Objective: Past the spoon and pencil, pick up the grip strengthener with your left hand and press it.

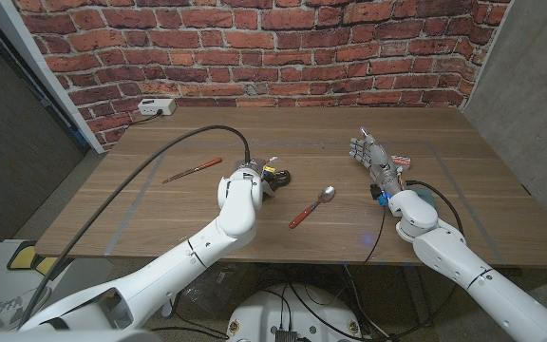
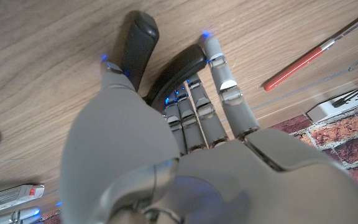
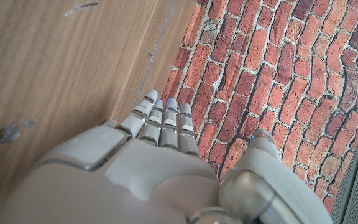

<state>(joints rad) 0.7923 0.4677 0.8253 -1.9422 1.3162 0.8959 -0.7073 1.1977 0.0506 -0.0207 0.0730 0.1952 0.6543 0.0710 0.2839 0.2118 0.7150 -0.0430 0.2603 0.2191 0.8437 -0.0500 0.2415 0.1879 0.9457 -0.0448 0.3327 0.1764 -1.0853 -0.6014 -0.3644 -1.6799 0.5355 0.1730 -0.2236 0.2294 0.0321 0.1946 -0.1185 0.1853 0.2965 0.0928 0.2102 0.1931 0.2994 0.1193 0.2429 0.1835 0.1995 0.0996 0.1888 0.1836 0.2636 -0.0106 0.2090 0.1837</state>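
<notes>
Centrally on the bench, the grip strengthener is being gripped by the left hand; the right hand is being held spread, empty.

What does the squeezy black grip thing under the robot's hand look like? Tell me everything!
The black grip strengthener has two dark, rounded handles that look like rubber or foam. In the left wrist view they spread apart in a V on the wooden table. One handle sticks out past the thumb; the other curves under the fingers. The left robot hand wraps over it, fingers touching the curved handle. It looks unsqueezed. Its spring end is hidden under the palm.
</notes>
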